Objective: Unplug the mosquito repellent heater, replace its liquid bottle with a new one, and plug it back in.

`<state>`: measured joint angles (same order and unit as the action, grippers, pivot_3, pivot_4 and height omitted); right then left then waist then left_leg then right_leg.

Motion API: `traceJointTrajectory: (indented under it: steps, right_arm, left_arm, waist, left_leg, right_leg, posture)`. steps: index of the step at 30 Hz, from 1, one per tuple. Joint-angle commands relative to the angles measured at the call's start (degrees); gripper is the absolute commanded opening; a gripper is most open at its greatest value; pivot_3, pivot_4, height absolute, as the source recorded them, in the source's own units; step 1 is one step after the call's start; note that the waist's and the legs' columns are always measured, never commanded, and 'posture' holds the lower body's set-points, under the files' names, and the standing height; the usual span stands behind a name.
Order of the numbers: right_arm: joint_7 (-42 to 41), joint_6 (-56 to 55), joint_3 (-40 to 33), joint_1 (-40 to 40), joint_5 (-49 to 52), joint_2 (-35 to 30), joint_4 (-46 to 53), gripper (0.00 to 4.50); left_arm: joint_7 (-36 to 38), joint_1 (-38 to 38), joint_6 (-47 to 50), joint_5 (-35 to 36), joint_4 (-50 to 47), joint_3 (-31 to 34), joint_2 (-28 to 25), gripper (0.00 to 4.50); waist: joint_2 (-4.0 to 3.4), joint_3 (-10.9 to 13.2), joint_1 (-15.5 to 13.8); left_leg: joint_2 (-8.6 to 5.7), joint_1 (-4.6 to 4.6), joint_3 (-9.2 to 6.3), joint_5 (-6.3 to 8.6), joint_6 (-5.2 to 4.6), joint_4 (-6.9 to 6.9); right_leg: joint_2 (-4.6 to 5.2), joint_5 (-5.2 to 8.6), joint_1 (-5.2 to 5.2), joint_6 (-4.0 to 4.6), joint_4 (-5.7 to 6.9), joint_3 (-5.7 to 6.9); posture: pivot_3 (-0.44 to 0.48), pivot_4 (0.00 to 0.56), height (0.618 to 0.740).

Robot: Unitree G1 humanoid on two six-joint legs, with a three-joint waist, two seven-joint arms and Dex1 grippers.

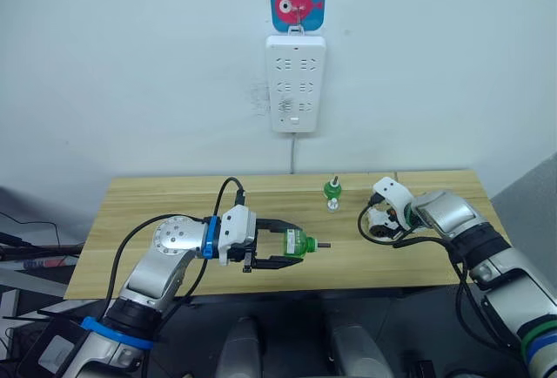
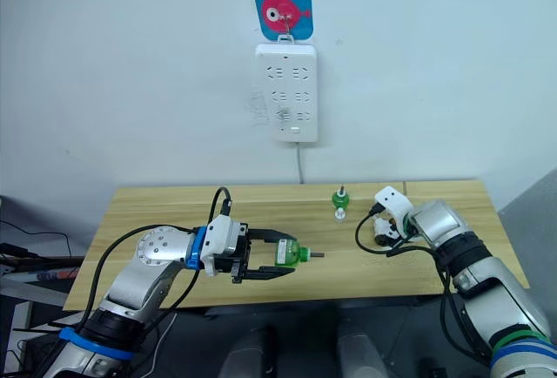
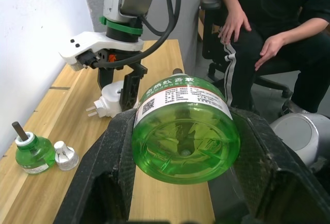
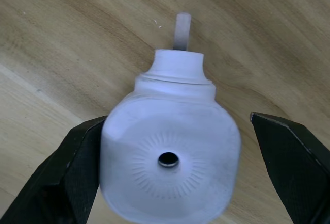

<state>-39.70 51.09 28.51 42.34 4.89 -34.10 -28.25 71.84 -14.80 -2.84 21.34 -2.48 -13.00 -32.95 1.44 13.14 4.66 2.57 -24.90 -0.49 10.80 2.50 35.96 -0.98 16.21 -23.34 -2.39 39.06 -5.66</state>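
A: Wooden surface (image 1: 157, 204) is sitting against a white wall, power strip (image 1: 296, 83) hanging above.

B: White mosquito repellent heater (image 4: 170, 162) is lying there between the right gripper (image 4: 170, 167)'s parted jaws, one touching. Left gripper (image 1: 280, 246) is clamping a green bottle (image 1: 297, 244).

Left gripper (image 1: 287, 246) clamps a green bottle (image 1: 297, 244) above the wooden table (image 1: 139, 212); right gripper (image 1: 380, 221) sits at the white heater (image 1: 376, 224).

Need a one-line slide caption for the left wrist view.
Left gripper clamps a green translucent liquid bottle above the wooden table, facing the right gripper at the white rounded plastic heater.
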Motion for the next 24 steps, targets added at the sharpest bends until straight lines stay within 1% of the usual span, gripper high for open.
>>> traceJointTrajectory:
  steps: [1,3,4,5,6,7,8,11,15,18,20,22,23,24]
  right_arm:
    - [-1.9,-2.3,0.0,1.6,-3.1,0.6,-2.9,4.5]
    - [-2.8,-2.9,-0.1,1.9,-4.2,1.2,-4.3,4.5]
    - [-2.9,-3.2,-0.4,1.9,-4.5,1.5,-4.8,4.14]
    - [-3.0,-3.4,-0.8,1.9,-4.9,1.8,-5.1,3.92]
    - [-3.0,-3.7,-1.1,1.8,-5.2,2.0,-5.2,3.6]
    - [-3.0,-3.5,-1.7,1.7,-5.3,2.3,-5.0,3.21]
    - [-3.0,-3.1,-2.1,1.5,-5.3,2.4,-4.5,2.97]
    - [-3.3,-1.9,-3.5,-0.5,-5.5,1.0,0.8,3.0]
    - [-3.7,4.5,-10.8,-6.5,-2.3,-3.6,19.7,3.0]
    - [-5.5,12.5,-21.1,-13.4,4.3,-7.2,37.5,3.0]
    - [-6.9,15.8,-30.1,-18.4,9.8,-7.4,47.7,3.0]
    - [-7.3,16.8,-41.3,-22.5,16.4,-3.5,56.0,3.0]
    - [-7.0,17.3,-48.3,-23.0,22.4,1.3,59.2,3.0]
    - [-6.4,17.3,-52.5,-23.9,26.1,4.3,63.1,3.0]
  left_arm:
    - [-0.2,0.2,-0.4,-0.3,-2.0,0.9,-0.2,2.27]
    - [-0.1,0.1,-0.5,-0.4,-1.7,0.9,-0.2,2.27]
    - [-0.1,0.1,-0.6,-0.5,-1.5,0.9,-0.2,2.27]
    - [-0.1,0.1,-0.6,-0.5,-1.4,0.9,-0.2,2.27]
    - [0.0,0.0,-0.7,-0.6,-1.2,0.9,-0.2,2.27]
    - [0.1,0.0,-0.8,-0.6,-1.0,0.9,-0.2,2.27]
    - [0.2,-0.2,-0.8,-0.7,-0.8,0.9,-0.1,2.27]
    - [0.4,-0.5,-0.7,-0.6,0.0,1.1,-0.1,2.27]
    - [0.4,-2.0,2.9,0.8,0.5,2.2,-0.7,2.27]
    - [-0.6,-3.7,9.4,3.3,-0.5,3.8,-1.1,2.27]
    - [-0.8,-5.2,13.5,5.0,-1.1,4.7,-1.4,2.27]
    - [-1.1,-7.2,17.7,7.0,-1.8,5.6,-1.5,2.27]
    - [-1.8,-8.6,20.9,8.8,-2.3,6.3,-1.2,2.27]
    - [-2.1,-10.5,24.4,10.8,-2.8,6.9,-1.3,2.27]
  waist:
    - [0.0,0.0,0.0]
    - [-0.01,0.0,0.0]
    - [-0.01,0.0,0.0]
    - [-0.01,0.0,0.0]
    - [-0.01,0.0,0.0]
    - [-0.01,0.0,0.0]
    - [-0.01,0.0,0.0]
    - [-0.02,0.0,0.1]
    - [-0.02,0.0,0.0]
    - [-0.02,0.0,-0.1]
    - [-0.02,0.0,0.0]
    - [0.0,0.0,0.0]
    - [0.03,0.0,0.1]
    - [0.04,0.0,0.3]
  left_leg:
    - [0.0,0.0,0.01,0.0,0.0,0.0]
    - [0.0,0.0,0.01,0.0,0.0,0.0]
    - [0.0,0.0,0.01,0.0,0.0,0.0]
    - [0.0,0.0,0.02,0.0,0.0,0.0]
    - [0.0,0.0,0.01,0.0,0.0,0.0]
    - [0.0,0.0,0.01,0.0,0.0,0.0]
    - [0.0,0.0,0.01,0.0,0.0,0.0]
    - [0.0,0.0,0.01,0.0,0.0,0.0]
    - [-0.01,-0.04,-0.03,0.0,0.01,-0.01]
    - [-0.04,-0.09,-0.13,0.0,0.01,0.0]
    - [-0.04,-0.1,-0.21,0.0,0.01,0.0]
    - [-0.03,-0.09,-0.23,0.0,0.01,0.0]
    - [-0.03,-0.09,-0.27,0.0,0.01,0.0]
    - [-0.01,-0.09,-0.28,0.0,0.01,0.01]
  right_leg:
    - [0.0,0.0,0.0,0.0,0.0,0.0]
    - [0.0,0.0,0.0,0.0,0.0,0.0]
    - [0.0,0.0,0.0,0.0,0.0,-0.01]
    - [0.0,0.0,0.0,0.0,0.0,-0.02]
    - [0.0,0.0,0.0,0.0,0.0,-0.01]
    - [0.0,0.0,0.0,0.0,0.0,-0.01]
    - [0.0,0.0,0.0,0.0,0.0,0.0]
    - [0.0,0.0,0.0,0.0,0.0,-0.01]
    - [0.01,0.0,-0.01,0.0,0.0,0.02]
    - [0.03,0.01,-0.01,-0.01,0.0,0.09]
    - [0.02,0.01,0.01,-0.02,0.0,0.16]
    - [0.0,0.01,0.03,-0.02,-0.01,0.18]
    - [-0.01,0.01,0.06,-0.02,-0.02,0.21]
    - [-0.05,0.01,0.06,-0.02,-0.01,0.21]
  posture:
    - [-0.009,0.235,0.74]
    - [-0.01,0.234,0.74]
    - [-0.012,0.231,0.74]
    - [-0.013,0.229,0.74]
    - [-0.018,0.225,0.74]
    - [-0.021,0.224,0.74]
    - [-0.034,0.222,0.74]
    - [-0.054,0.213,0.74]
    - [-0.075,0.208,0.74]
    - [-0.084,0.205,0.74]
    - [-0.09,0.204,0.74]
    - [-0.098,0.203,0.74]
    - [-0.104,0.204,0.74]
    - [-0.113,0.203,0.74]
